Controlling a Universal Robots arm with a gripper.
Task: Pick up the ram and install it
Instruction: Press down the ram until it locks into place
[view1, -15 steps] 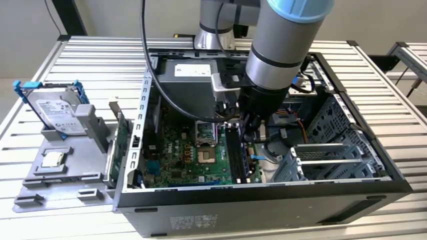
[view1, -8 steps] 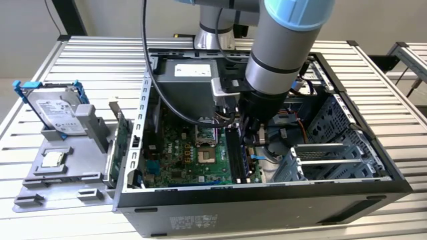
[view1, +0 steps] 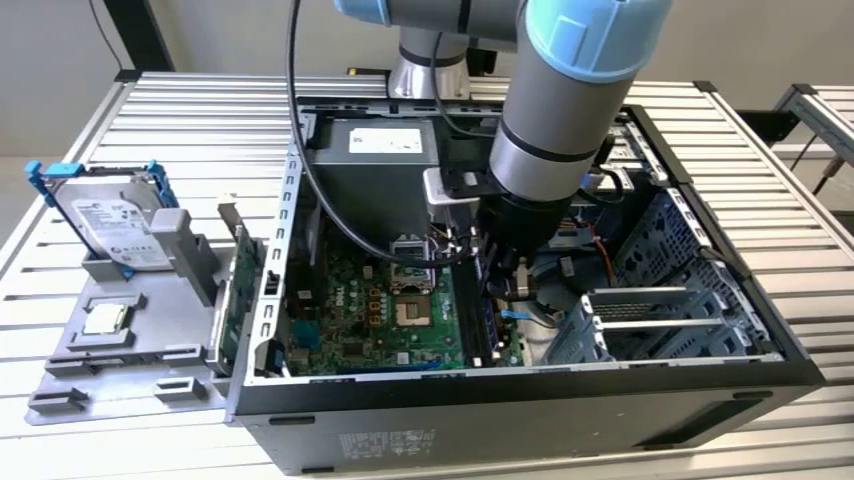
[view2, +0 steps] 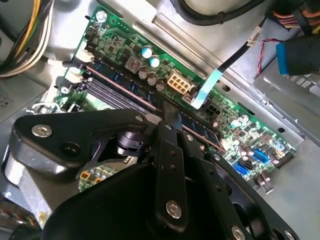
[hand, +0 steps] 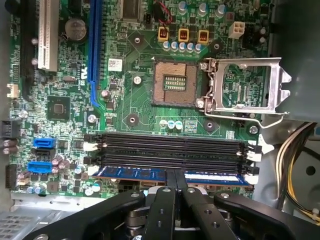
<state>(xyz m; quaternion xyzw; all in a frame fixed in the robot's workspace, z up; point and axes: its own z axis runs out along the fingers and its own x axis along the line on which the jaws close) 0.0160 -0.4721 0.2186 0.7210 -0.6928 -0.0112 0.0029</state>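
From the first wrist view, the gripper (hand: 174, 181) is closed and pressing down on the ram (hand: 172, 176), which stands edge-down in the nearest slot (hand: 172, 161) row on the motherboard (hand: 125, 105). Beyond sits the open socket (hand: 175, 82), inside the case (view1: 534, 395).

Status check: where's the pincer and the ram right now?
Pincer down inside the case, shut and pressing on the ram. Ram lying along the outermost memory slot on the motherboard. Neighbouring slots empty, nothing blocking.

arm (view1: 561, 120) inside open computer case (view1: 694, 370); gripper (view1: 514, 262) probably near motherboard (view1: 387, 320)
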